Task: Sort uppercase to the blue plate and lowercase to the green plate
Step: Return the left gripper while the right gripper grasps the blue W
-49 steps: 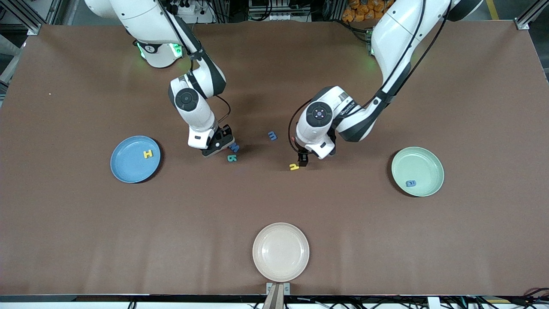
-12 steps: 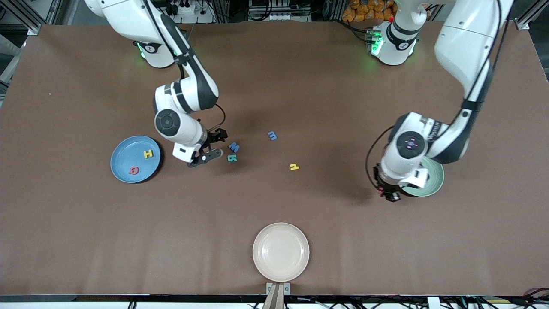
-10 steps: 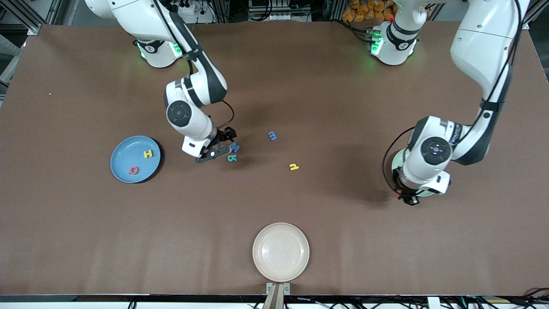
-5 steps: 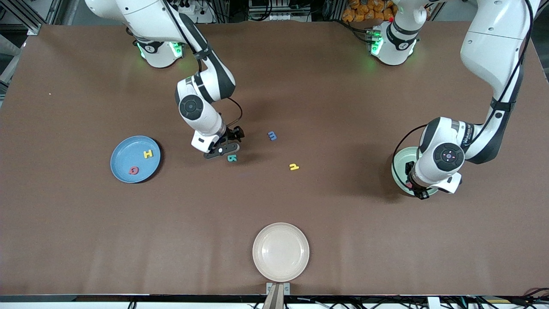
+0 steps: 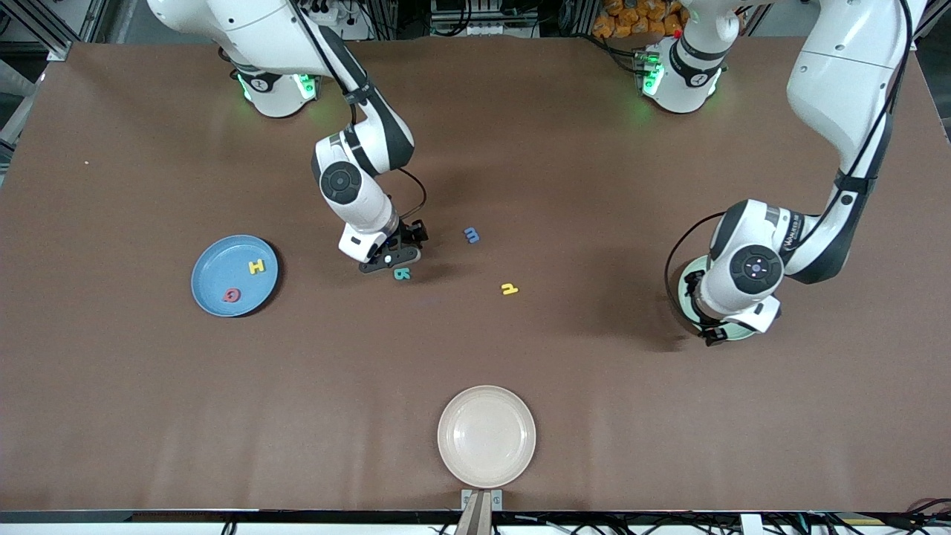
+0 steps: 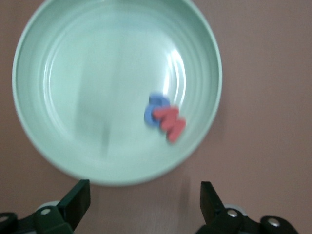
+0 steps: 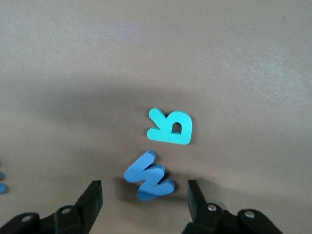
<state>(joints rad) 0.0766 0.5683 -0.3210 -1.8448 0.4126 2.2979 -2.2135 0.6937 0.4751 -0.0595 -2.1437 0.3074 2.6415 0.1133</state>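
My right gripper (image 5: 400,250) (image 7: 144,204) is low over the table and open, the blue W (image 7: 148,176) lying loose between its fingers. The teal capital letter (image 5: 402,274) (image 7: 171,127) lies just beside the W. The blue plate (image 5: 215,260) holds the yellow H (image 5: 256,266) and red Q (image 5: 232,295). The blue m (image 5: 472,235) and yellow n (image 5: 509,289) lie on the table mid-way between the plates. My left gripper (image 5: 714,334) (image 6: 144,204) hangs open over the rim of the green plate (image 5: 686,293) (image 6: 97,73), which holds the blue a (image 6: 154,106) and red w (image 6: 171,124).
A cream plate (image 5: 487,435) sits at the table's edge nearest the front camera. The left arm's hand covers most of the green plate in the front view.
My left gripper has opened over the green plate and the red w now lies in it. My right arm has moved onto the blue W, fingers around it.
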